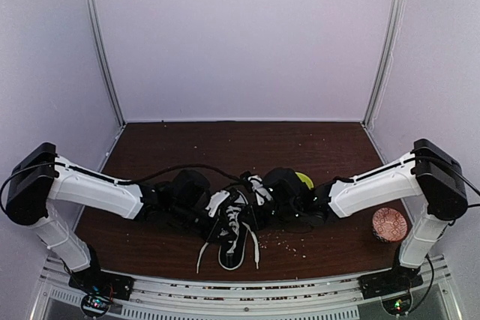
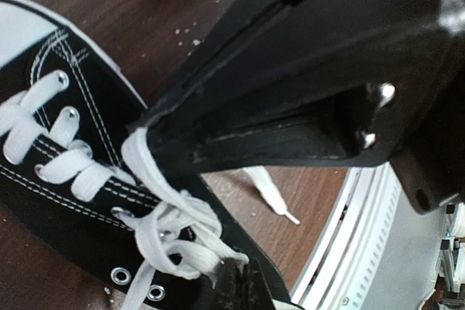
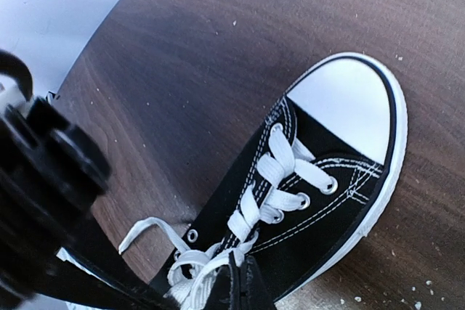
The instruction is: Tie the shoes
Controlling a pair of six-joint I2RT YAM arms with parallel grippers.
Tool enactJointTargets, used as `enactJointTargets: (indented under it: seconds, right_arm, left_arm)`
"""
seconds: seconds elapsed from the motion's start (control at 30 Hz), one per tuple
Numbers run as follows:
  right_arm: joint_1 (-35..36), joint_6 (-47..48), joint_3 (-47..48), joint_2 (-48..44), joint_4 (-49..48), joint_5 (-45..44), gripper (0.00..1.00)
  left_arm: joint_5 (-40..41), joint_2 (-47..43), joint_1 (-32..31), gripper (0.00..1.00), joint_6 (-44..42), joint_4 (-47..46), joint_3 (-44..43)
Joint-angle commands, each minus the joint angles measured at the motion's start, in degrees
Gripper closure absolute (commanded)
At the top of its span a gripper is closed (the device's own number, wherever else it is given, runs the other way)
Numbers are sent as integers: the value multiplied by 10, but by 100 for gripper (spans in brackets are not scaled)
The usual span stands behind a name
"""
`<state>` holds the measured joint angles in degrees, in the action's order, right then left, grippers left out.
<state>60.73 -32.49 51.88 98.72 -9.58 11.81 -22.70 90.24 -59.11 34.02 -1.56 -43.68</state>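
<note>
The black low-top sneaker (image 1: pixel 234 231) lies at the table's near middle, its white toe cap away from the arms' bases. Its white laces (image 1: pixel 253 246) trail off both sides of the heel. My left gripper (image 1: pixel 215 209) and right gripper (image 1: pixel 260 191) meet over the shoe's top eyelets. In the left wrist view my left gripper (image 2: pixel 243 287) is shut on a lace loop (image 2: pixel 178 241) of the sneaker (image 2: pixel 65 201), and a loose lace end (image 2: pixel 270 195) lies on the wood. In the right wrist view my right gripper (image 3: pixel 243 286) is shut on a lace strand (image 3: pixel 200 270) above the sneaker (image 3: pixel 320 201).
A yellow-green object (image 1: pixel 304 180) lies behind the right gripper. A round patterned bowl (image 1: pixel 389 224) stands at the right by the right arm's base. Crumbs (image 1: pixel 289 241) are scattered on the dark wooden table (image 1: pixel 150 148). White walls close in three sides.
</note>
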Motion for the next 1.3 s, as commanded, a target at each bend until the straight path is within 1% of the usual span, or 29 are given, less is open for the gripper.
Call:
enactJointTargets:
  seconds: [0.0,0.07,0.1,0.23,0.37,0.4,0.43,0.57,0.73,0.83,1.07,1.17,1.27]
  right_arm:
    - [-1,-4,-3,8,-9,14,100]
    - [-1,-4,-12,5,-10,14,100]
    - [-1,-5,-15,4,-10,15,100]
    - [-1,-4,-23,-2,-9,19,100]
    - [-1,-4,-23,-4,-7,23,100]
    - [-1,-2,-22,-4,-6,23,100]
    - [-1,-3,-21,-5,-5,25,100]
    - [-1,1,-15,-7,3,26,100]
    - [-1,4,-7,-9,11,28,100]
    - [-1,7,-2,-8,15,29,100]
    - [-1,8,2,-7,17,33,100]
    - [-2,8,3,-8,17,32,100]
    - [-2,9,1,-10,18,29,100]
  left_arm:
    - [14,7,-8,100,-3,-11,6]
    - [32,-7,-9,98,5,-11,9]
    - [41,-17,-8,95,9,-7,9]
    - [87,-65,-9,69,27,18,10]
    - [156,-114,-2,50,55,65,8]
    - [164,-121,2,46,64,69,10]
    - [165,-125,9,45,74,69,13]
    - [143,-103,31,47,104,72,7]
    - [103,-48,35,57,107,70,-26]
    - [91,-26,36,59,112,55,-34]
    - [79,-1,39,60,122,36,-39]
    - [65,7,39,62,127,25,-37]
    - [52,12,39,67,133,11,-32]
